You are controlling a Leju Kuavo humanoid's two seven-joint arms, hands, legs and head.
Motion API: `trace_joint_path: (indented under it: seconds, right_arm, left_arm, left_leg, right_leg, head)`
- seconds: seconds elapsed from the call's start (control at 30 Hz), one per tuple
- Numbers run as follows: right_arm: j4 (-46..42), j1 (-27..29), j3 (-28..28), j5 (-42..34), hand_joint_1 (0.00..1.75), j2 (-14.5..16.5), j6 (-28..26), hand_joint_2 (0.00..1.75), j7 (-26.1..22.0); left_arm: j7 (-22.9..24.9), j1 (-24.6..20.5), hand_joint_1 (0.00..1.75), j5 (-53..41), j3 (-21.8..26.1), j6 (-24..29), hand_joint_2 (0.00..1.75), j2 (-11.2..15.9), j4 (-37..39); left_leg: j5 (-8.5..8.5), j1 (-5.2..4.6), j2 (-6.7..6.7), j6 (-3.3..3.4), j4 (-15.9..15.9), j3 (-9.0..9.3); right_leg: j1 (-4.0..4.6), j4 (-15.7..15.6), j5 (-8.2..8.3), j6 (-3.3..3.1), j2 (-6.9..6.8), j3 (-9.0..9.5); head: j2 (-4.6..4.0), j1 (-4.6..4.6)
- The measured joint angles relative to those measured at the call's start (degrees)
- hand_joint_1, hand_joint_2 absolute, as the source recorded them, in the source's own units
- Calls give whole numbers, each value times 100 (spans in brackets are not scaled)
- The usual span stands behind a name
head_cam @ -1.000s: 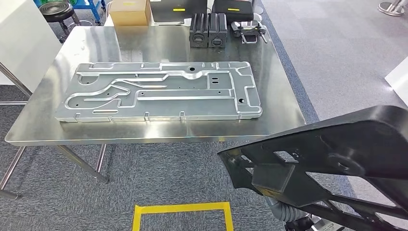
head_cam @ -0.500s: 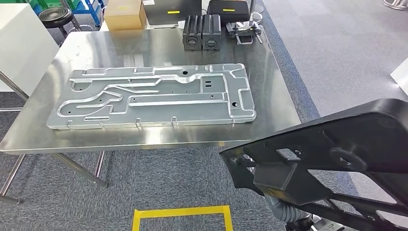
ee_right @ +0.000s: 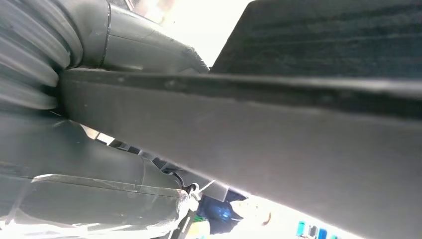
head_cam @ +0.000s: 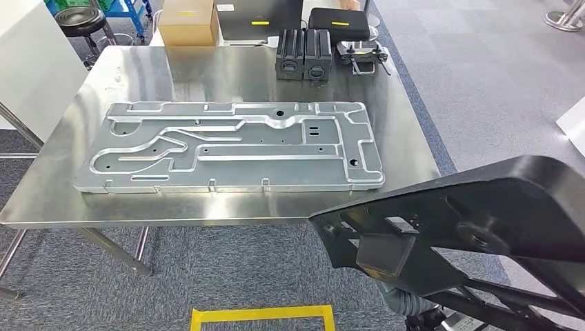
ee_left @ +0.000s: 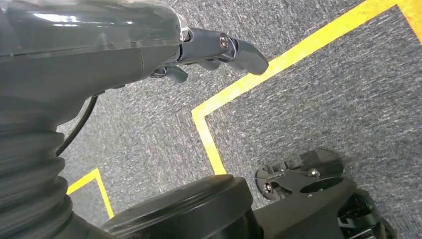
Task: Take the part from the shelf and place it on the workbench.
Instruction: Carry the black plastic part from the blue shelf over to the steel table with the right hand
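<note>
At the far left of the head view a stool (head_cam: pixel 78 18) stands beyond the tabletop (head_cam: pixel 407 148), and on the tabletop, running left to right across most of its width, lies a long silver plate (head_cam: pixel 227 146), with a cardboard box (head_cam: pixel 187 24) and two dark blocks (head_cam: pixel 303 54) along the far edge. Over the last second the whole scene has slid a little in the picture, first one way and then back, so the camera has swayed while the plate and blocks kept their places; I judge the robot is walking up to the tabletop and the placing step is not yet begun. At the near right the black part (head_cam: pixel 476 227) hangs in the air, off the near right corner of the tabletop and not touching it, carried in much the same pose as a second ago. The right wrist view adds what the head view hides: the right robot hand (ee_right: pixel 94 164) lies close under the part, its thumb (ee_right: pixel 144 47) on the other side of the rim, so it holds the part. The left wrist view looks down at grey carpet and yellow tape (ee_left: pixel 278 67), with the left robot hand (ee_left: pixel 214 50) holding nothing, fingers loosely apart.
</note>
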Motion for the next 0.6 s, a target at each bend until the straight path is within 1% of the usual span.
trace_joint_path:
  seconds: [0.03, 0.07, 0.1, 0.13, 0.17, 0.2, 0.23, 0.27, 0.3, 0.33, 0.37, 0.4, 0.43, 0.5, 0.53, 0.57, 0.6]
  right_arm:
    - [3, 2, 0, 1, 175, 0, -1, 175, 9]
    - [4, 3, 0, 1, 175, 0, -4, 175, 20]
    - [5, 3, 0, 1, 175, 0, -8, 175, 31]
    - [5, 2, 0, 1, 175, 0, -11, 175, 39]
    - [6, 0, 0, 1, 175, -1, -13, 175, 43]
    - [9, 0, 1, 1, 175, -1, -13, 175, 48]
    - [10, 0, 1, 1, 175, -1, -13, 175, 51]
    - [11, 0, 1, 2, 175, -1, -14, 175, 54]
    - [10, -2, 0, 3, 175, -2, -14, 175, 56]
    - [6, -4, -1, 5, 175, -2, -15, 175, 56]
    - [4, -10, -1, 12, 175, -2, -18, 175, 55]
    - [2, -20, -1, 44, 175, -2, -27, 175, 56]
    - [1, -35, 1, 113, 175, -2, -49, 175, 61]
    - [2, -101, 0, 391, 175, -21, -146, 175, 84]
    - [5, -176, -2, 569, 175, -55, -205, 175, 117]
    - [18, -297, -4, 754, 175, -121, -265, 175, 177]
    - [50, -497, -7, 946, 175, -223, -318, 175, 274]
  left_arm:
    - [6, 6, 0, -2, 2, 8, 175, 0, 0]
    - [13, 13, 0, -7, 3, 18, 175, 0, 0]
    - [20, 17, 0, -14, 3, 27, 175, 0, 0]
    - [27, 19, 0, -21, 3, 34, 175, -1, 0]
    - [34, 27, 0, -28, 3, 36, 175, -7, 4]
    - [42, 33, 0, -35, 3, 37, 175, -13, 8]
    - [48, 36, 0, -40, 4, 38, 175, -19, 12]
    - [52, 38, 0, -46, 4, 40, 175, -25, 16]
    - [54, 33, 0, -52, 5, 44, 175, -27, 15]
    - [51, 27, 0, -57, 5, 48, 175, -28, 15]
    - [39, 27, 0, -63, 5, 51, 175, -30, 15]
    - [13, 27, 0, -67, 5, 51, 175, -31, 15]
    - [-27, 26, 0, -69, 5, 42, 175, -30, 15]
    - [-147, 10, 0, -76, 5, -8, 175, -21, 15]
    - [-210, -6, 0, -86, 5, -46, 175, -13, 15]
    - [-275, -20, 0, -102, 5, -85, 175, -4, 15]
    - [-335, -29, 0, -123, 5, -123, 175, 3, 15]
  left_leg:
    - [-34, -8, -6, 0, 1, 34]
    - [-77, -17, -15, -2, 3, 83]
    - [-131, -26, -26, -4, 2, 151]
    - [-194, -35, -34, -8, 1, 232]
    - [-260, -41, -37, -13, 1, 301]
    - [-320, -46, -43, -28, 0, 353]
    - [-374, -46, -44, -55, -11, 381]
    - [-403, -43, -42, -85, -13, 405]
    - [-409, -42, -41, -120, -21, 436]
    - [-411, -45, -33, -148, -11, 457]
    - [-405, -48, -28, -170, 77, 455]
    - [-435, -47, -26, -195, 250, 379]
    - [-526, -39, -25, -225, 530, 225]
    - [-827, -1, -24, -293, 1207, -212]
    - [-935, 19, -23, -326, 1441, -406]
    - [-930, 39, -22, -355, 1519, -527]
    - [-777, 58, -22, -380, 1405, -560]
  right_leg:
    - [0, 254, -63, 1, 0, -220]
    - [3, 324, -30, -14, 0, -355]
    - [10, 187, 113, -42, 1, -383]
    - [25, -132, 363, -78, 2, -320]
    - [49, -501, 665, -122, 7, -230]
    - [77, -798, 875, -158, 9, -161]
    - [103, -979, 1024, -195, 11, -122]
    - [124, -1052, 1071, -228, 14, -112]
    - [133, -1070, 1038, -258, 15, -99]
    - [122, -1105, 1040, -288, 19, -51]
    - [104, -1165, 1022, -316, 22, 16]
    - [81, -1222, 1008, -339, 22, 90]
    - [60, -1269, 992, -355, 20, 158]
    - [47, -1303, 945, -370, 16, 229]
    - [41, -1303, 922, -365, 18, 251]
    - [31, -1302, 901, -355, 27, 274]
    - [18, -1296, 883, -341, 44, 300]
  head:
    - [0, 0]
    - [0, 0]
    - [0, 0]
    - [0, 0]
    - [0, -1]
    - [0, 2]
    - [0, 3]
    - [0, 4]
    - [0, 6]
    - [0, 6]
    - [0, 6]
    - [0, 5]
    - [0, 5]
    - [0, 4]
    - [0, 4]
    - [0, 4]
    - [0, 4]
